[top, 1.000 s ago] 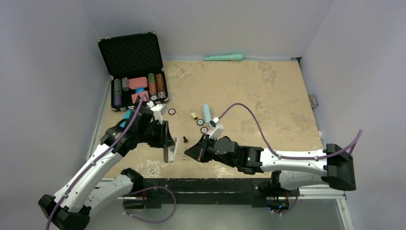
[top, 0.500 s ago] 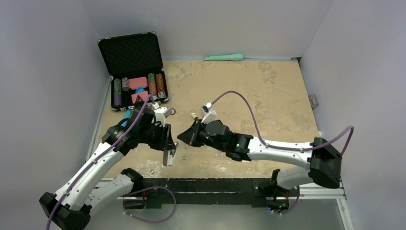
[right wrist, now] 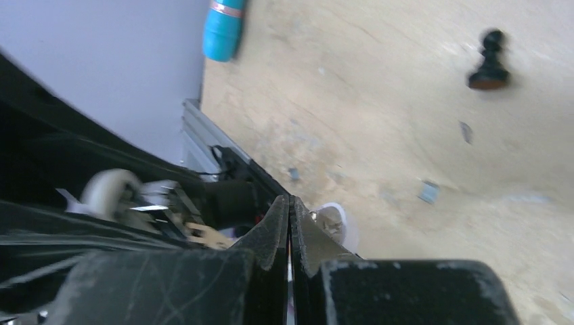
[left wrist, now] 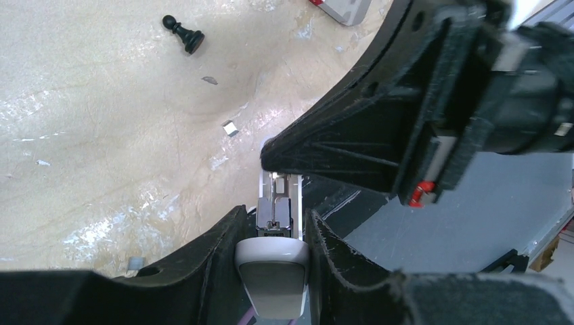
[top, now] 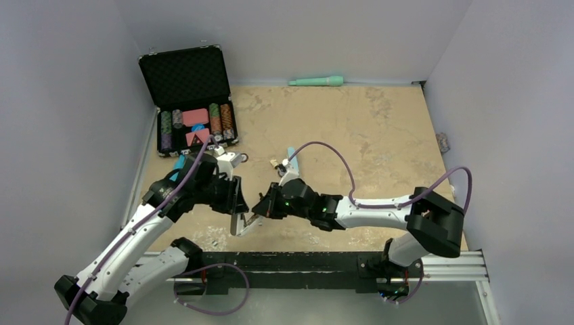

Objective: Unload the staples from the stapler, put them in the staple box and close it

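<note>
Stapler (left wrist: 272,271) at near edge of worktop, left of middle, clamped in left gripper (top: 235,202), magazine exposed. Right gripper (right wrist: 290,203) pressed together, tips at magazine. Loose staple bits (left wrist: 231,127) on worktop nearby. Likely mid-unload; cannot tell if staples remain inside.

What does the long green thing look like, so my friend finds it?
Follow the sandy table to its far edge, by the back wall. Right of the open black case lies a mint-green tool, flat along the wall. It is long, slim and alone, with nothing touching it.
</note>
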Available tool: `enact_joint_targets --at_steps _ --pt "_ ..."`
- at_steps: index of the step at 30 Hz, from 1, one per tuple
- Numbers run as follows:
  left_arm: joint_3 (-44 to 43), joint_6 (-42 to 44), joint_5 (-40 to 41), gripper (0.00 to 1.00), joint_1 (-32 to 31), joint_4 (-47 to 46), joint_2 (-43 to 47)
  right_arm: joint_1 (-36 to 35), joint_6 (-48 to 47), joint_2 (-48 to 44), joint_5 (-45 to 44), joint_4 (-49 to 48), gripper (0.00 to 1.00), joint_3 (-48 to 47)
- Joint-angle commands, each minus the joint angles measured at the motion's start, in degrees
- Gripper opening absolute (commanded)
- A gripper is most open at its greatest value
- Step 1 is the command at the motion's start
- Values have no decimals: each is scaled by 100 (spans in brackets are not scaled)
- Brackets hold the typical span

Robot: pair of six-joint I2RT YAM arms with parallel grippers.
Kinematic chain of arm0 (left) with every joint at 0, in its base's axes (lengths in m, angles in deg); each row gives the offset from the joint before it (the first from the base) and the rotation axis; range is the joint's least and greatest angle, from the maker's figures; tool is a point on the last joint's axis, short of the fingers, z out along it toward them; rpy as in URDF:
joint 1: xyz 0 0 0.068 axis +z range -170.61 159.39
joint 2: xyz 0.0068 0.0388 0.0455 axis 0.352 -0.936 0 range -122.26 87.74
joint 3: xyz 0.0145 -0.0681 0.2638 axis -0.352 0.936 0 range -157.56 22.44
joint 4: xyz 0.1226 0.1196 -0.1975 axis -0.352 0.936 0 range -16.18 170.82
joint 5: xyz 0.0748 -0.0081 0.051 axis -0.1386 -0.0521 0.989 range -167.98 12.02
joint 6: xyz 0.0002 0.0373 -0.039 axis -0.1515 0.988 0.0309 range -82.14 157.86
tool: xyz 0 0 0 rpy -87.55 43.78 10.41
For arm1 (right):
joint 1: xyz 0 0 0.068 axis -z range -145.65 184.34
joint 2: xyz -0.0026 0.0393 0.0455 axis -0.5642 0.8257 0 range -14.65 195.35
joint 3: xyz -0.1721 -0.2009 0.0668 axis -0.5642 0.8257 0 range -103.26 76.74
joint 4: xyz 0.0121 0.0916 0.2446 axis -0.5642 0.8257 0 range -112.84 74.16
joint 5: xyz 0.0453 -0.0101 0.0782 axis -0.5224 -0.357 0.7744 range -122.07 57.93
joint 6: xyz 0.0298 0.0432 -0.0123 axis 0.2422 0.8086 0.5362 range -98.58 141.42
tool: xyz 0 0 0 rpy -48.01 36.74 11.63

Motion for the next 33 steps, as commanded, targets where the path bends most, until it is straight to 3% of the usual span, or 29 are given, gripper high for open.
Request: enact_joint_targets --at_steps 1,6,7,10,13,16,21,27,33 --pt "18 61 77 0 6 -287 103 -12 240 -244 140 -428 0 574" --pt "22 60 88 0 9 -289 98 -9 80 -687 141 -398 2 769" --pt "32 56 88 0 7 -290 97 -8 27 -823 141 -391 10 767" --pt "34 61 79 0 6 -301 107 -11 -114 -1343 -14 -71 56 697" --pt "37 59 74 0 10 -310 131 -5 -93 -1979 -225 190 75 761" --pt "38 61 29 0 5 -332 164 -13 -129 -2641 -278 -145 79 1131" --pt "75 100 -422 0 40 -484 341 -12 -379 -2996 203 -1585 80 1987" --pt "203 127 -1530 0 225 -891 930 -83 -645 -2352 996 -3346 81 2450" --pt "238 100 -1651 0 281 -1009 1436 -223 -968 -1334 1420 -4437 81 2232"
